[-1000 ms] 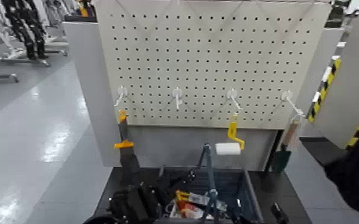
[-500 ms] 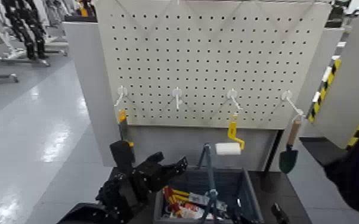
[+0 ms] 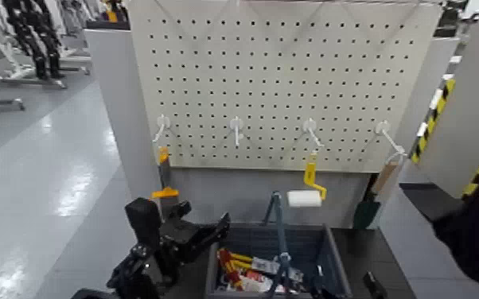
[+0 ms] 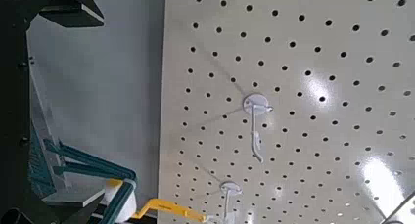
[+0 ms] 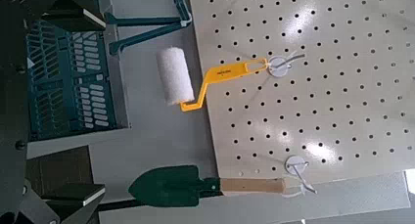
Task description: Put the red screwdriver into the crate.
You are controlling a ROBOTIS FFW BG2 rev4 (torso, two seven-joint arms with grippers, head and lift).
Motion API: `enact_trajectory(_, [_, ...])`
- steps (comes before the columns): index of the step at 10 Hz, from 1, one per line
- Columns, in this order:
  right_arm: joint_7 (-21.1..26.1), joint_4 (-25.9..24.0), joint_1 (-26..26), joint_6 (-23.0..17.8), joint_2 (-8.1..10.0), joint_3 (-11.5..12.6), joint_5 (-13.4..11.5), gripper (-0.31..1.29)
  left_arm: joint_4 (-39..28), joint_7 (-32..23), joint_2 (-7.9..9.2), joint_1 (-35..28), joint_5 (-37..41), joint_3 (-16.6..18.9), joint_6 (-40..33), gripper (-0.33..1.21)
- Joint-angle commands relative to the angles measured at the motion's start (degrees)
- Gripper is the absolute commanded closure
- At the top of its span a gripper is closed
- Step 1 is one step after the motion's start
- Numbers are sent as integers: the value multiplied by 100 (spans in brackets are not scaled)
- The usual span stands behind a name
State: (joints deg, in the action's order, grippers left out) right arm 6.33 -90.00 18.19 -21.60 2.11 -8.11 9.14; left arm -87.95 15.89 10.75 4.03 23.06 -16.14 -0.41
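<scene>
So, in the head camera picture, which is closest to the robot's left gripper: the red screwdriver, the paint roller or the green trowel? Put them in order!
Measured from the left gripper, beside the crate's left wall:
1. Red screwdriver, inside the crate just below the gripper.
2. Paint roller, hanging mid-pegboard, to the right.
3. Green trowel, hanging at the pegboard's far right.

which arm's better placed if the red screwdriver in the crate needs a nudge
Left. The left gripper hangs just beside the crate's left wall, near the red screwdriver lying inside; the right gripper sits low at the far corner.
</scene>
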Motion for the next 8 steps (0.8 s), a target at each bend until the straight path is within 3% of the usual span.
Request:
enact_trajectory(1, [-26,0,9,-46,0,20,1,13,-100,-157,-99,-411,-671,305,-512,9])
enact_trajectory(5, [-53,-9,9,-46,0,46,-8,13,-100,-763,-99,-1000,-1198,472,-1119,10])
enact_trajectory(8, [-53,-17,18,-54,0,72,-26,13,-197,-798,-108,-1255,-1400,551,-1268,11])
